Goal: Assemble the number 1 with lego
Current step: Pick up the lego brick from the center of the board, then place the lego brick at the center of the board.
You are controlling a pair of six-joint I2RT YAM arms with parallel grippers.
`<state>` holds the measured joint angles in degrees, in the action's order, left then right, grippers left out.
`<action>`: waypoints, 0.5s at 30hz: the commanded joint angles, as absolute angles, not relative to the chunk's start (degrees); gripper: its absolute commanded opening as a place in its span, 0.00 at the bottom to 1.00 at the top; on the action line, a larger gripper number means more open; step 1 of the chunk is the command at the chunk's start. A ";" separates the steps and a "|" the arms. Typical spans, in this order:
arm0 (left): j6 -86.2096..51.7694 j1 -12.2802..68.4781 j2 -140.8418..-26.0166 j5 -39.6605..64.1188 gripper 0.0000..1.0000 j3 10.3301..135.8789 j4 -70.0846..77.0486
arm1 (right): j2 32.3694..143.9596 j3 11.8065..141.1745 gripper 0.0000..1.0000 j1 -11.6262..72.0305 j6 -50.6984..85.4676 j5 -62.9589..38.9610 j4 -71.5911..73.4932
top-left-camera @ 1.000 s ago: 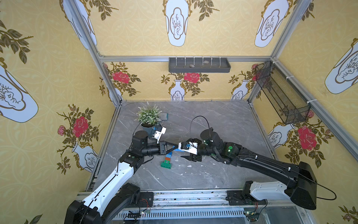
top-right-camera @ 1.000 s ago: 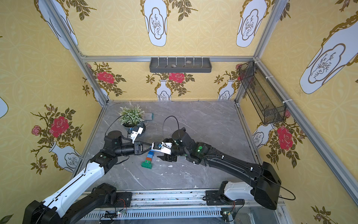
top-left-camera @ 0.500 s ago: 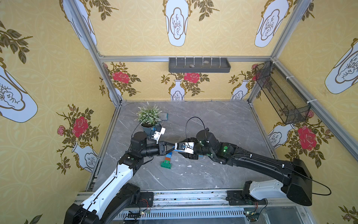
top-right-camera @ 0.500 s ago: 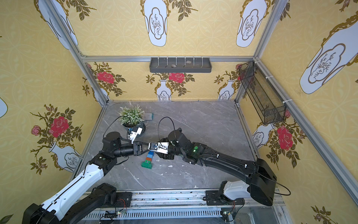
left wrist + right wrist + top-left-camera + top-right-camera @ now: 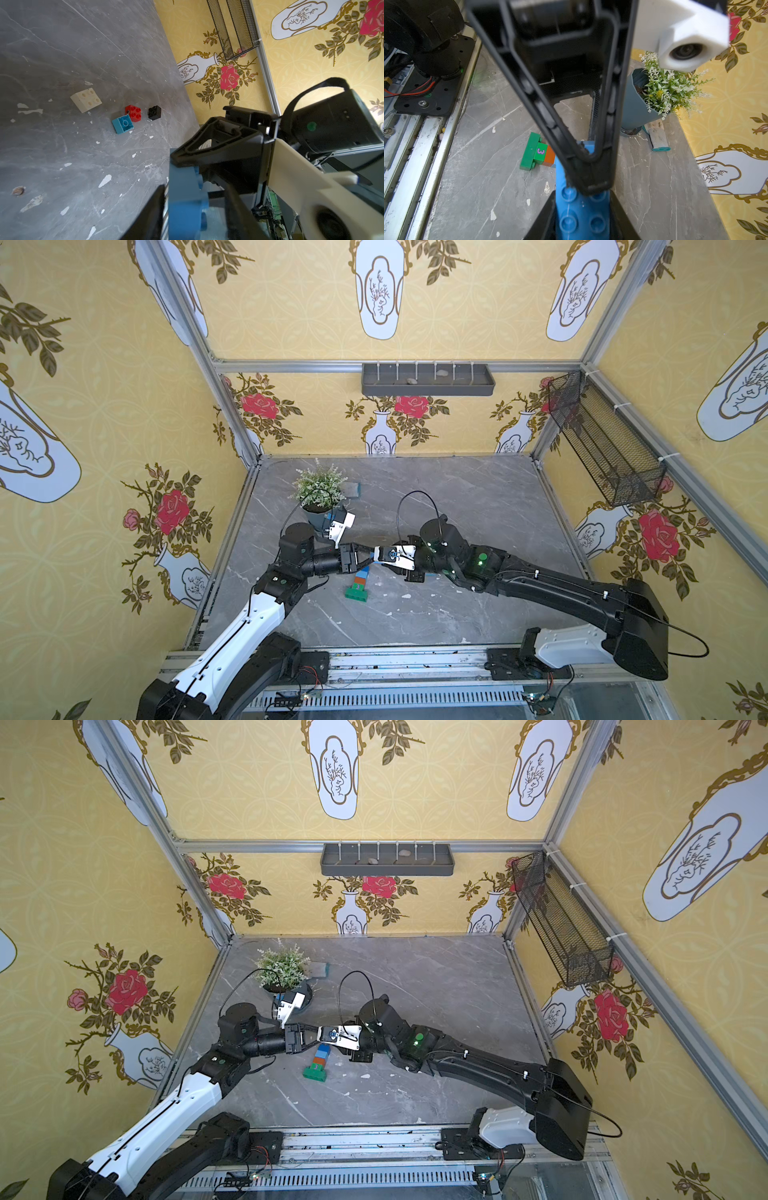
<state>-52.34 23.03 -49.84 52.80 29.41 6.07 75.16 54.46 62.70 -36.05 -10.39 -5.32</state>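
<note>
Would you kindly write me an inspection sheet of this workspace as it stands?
Surface: grey marbled tabletop, white flecks.
Job's things: green, orange and blue stack lying flat; loose bricks: white, red, light blue, black.
Clutter: potted plant, grey cloth scrap.
Grippers: right gripper closed on long blue brick; left gripper, jaws parted around it.
Cables: black loop above each wrist.
Surroundings: floral walls, wall tray, mesh basket.

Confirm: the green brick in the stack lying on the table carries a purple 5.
Wrong numeral: the green brick in the stack lying on the table carries a purple 3, not 5; the right wrist view shows it.
</note>
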 commanded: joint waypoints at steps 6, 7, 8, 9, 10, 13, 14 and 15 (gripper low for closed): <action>-46.97 22.92 -42.80 29.71 0.91 29.04 -8.59 | 70.30 44.00 0.27 60.83 -33.62 -13.76 -9.77; -47.13 22.93 -41.71 25.51 0.91 28.88 -10.86 | 70.39 42.41 0.27 60.90 -33.45 -13.98 -10.18; -47.54 22.85 -40.73 22.24 0.91 28.67 -12.43 | 70.69 41.02 0.27 60.91 -33.19 -14.50 -10.34; -48.03 22.85 -39.27 18.18 0.91 28.52 -15.00 | 71.24 39.52 0.27 61.02 -32.81 -15.02 -10.22; -48.98 22.85 -38.11 14.43 0.91 28.33 -16.89 | 71.78 38.48 0.27 61.00 -32.29 -15.47 -9.71; -51.92 22.88 -33.76 6.52 0.90 26.86 -19.42 | 73.91 36.43 0.27 60.91 -31.22 -16.74 -7.35; -52.94 22.92 -32.43 5.20 0.90 26.27 -19.78 | 74.94 36.31 0.27 60.91 -31.18 -17.16 -7.11; -53.88 22.85 -31.47 4.30 0.90 25.82 -20.08 | 76.15 36.39 0.27 60.85 -31.11 -17.55 -7.03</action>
